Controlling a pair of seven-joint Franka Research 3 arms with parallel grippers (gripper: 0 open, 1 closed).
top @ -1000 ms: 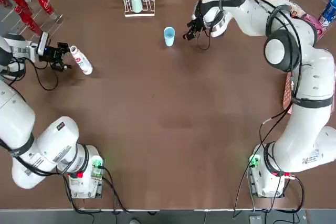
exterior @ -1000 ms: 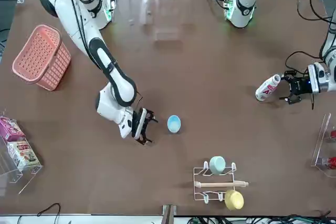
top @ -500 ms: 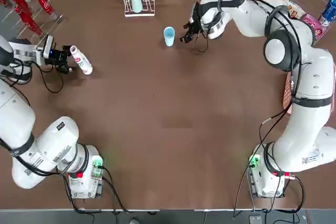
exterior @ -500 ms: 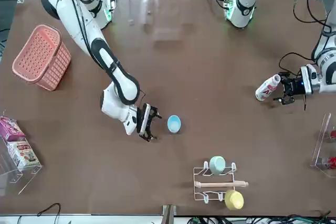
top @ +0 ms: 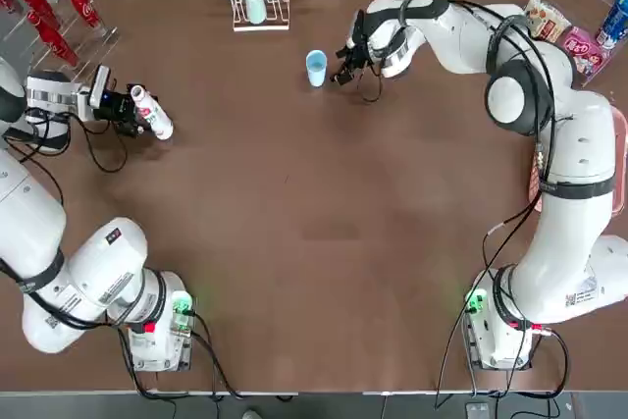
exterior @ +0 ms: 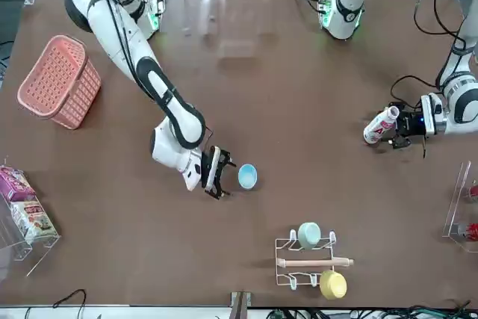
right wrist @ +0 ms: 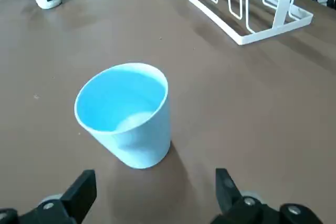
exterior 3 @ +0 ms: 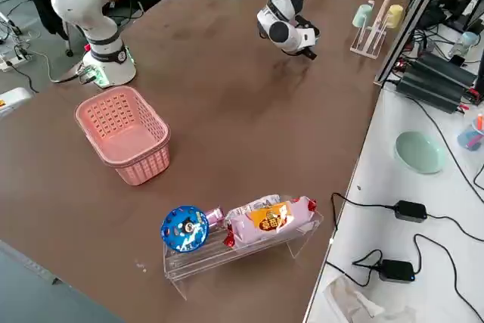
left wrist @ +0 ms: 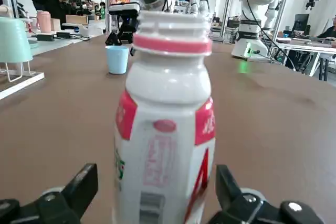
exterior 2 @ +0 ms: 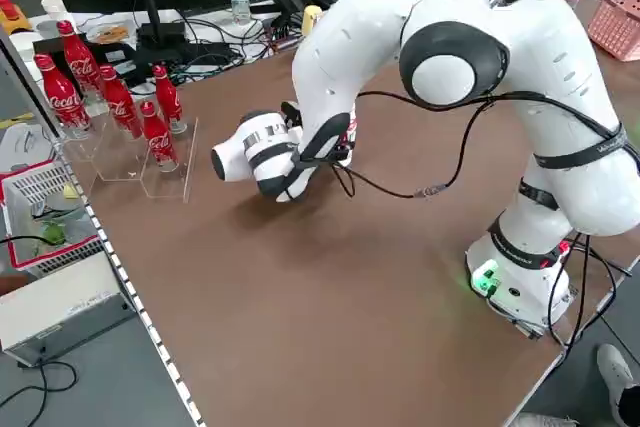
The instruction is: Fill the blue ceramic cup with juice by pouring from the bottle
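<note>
Near the table's left edge the left gripper [top: 126, 108] lies level, its released fingers flanking the upright white bottle [top: 152, 112] (red-pink label). Farther off, toward the far edge, the right gripper [top: 339, 63] reaches low, spread wide beside the empty blue ceramic cup [top: 315, 68]

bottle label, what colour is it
Red-pink on the white bottle, clearest in the left wrist view.
</note>
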